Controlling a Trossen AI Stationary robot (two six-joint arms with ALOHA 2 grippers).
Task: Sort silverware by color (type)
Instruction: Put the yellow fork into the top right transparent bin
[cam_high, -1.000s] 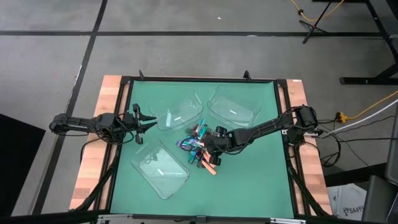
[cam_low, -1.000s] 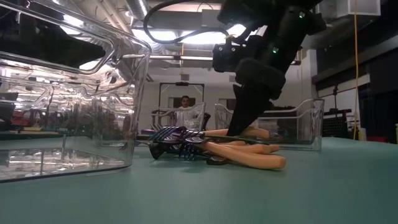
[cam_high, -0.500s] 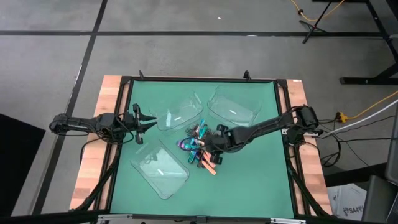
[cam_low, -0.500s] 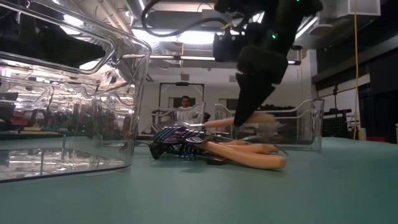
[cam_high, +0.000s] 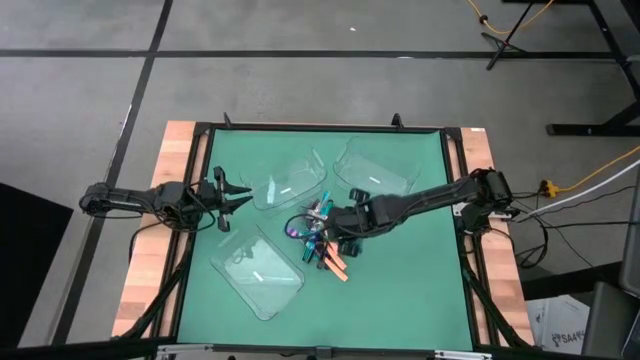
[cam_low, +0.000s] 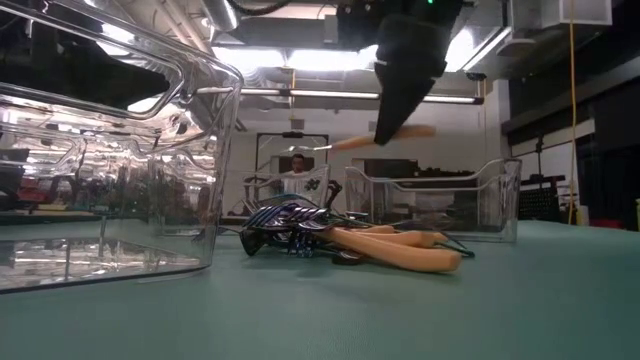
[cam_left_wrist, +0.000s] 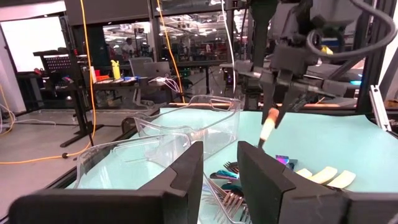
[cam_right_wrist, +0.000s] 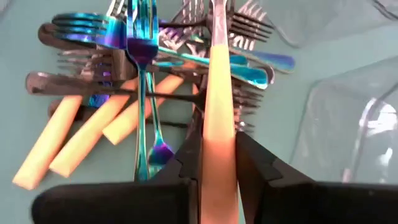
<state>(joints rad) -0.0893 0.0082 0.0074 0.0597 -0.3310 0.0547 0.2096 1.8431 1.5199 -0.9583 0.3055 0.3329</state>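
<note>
Lifted off the pile (cam_low: 350, 238), orange-handled fork (cam_low: 385, 137), silver tines, pinched in right claw (cam_low: 390, 128)

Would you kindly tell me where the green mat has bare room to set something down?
Bare green mat lies between the silverware pile and the right and near edges. The centre is crowded: three clear plastic trays ring the pile, and the right gripper holds an orange-handled fork above it.

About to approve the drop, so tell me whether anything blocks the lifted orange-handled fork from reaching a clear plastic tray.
Nothing visible does. The right gripper holds the orange-handled fork in the air above the silverware pile. The clear plastic trays around the pile are open-topped. The left gripper waits at the table's left edge.
</note>
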